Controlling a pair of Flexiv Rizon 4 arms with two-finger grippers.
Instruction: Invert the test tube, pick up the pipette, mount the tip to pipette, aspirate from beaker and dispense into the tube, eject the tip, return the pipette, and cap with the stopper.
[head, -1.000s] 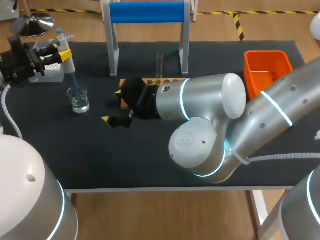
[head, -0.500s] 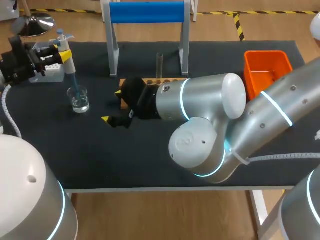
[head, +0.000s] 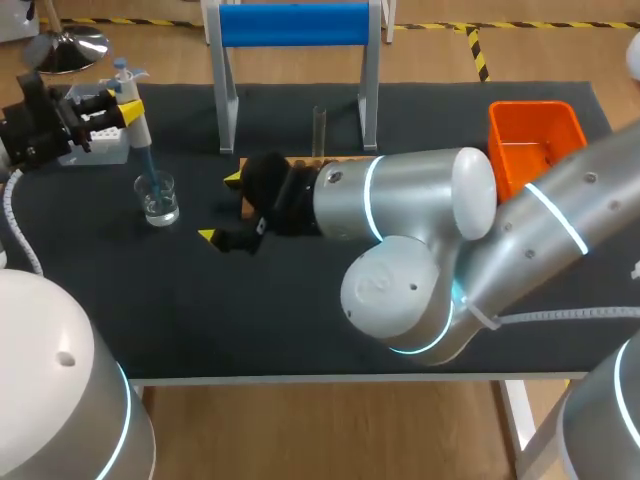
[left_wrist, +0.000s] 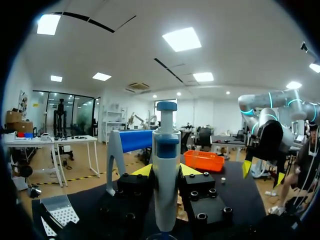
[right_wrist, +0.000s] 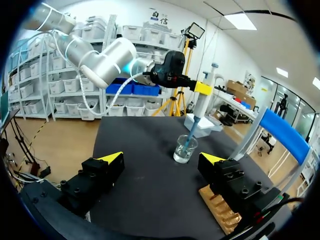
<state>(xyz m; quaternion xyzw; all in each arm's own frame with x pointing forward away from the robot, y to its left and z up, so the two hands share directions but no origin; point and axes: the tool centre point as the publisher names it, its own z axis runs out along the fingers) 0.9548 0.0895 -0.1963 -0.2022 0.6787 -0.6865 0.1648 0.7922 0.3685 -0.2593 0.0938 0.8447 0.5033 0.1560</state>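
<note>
Your left gripper (head: 122, 107) clasps the pipette (head: 133, 122), likely light and rigid, mid-body, its tip (head: 148, 166) in the fragile glass beaker (head: 158, 199) near the far-left corner of the table (head: 300, 300); hold it there, upright, while your right gripper (head: 220, 208) stands wide open, empty.

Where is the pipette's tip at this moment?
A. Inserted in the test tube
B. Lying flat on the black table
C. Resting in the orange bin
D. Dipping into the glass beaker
D: the left gripper holds the pipette upright, and its blue tip reaches down into the beaker.
</note>
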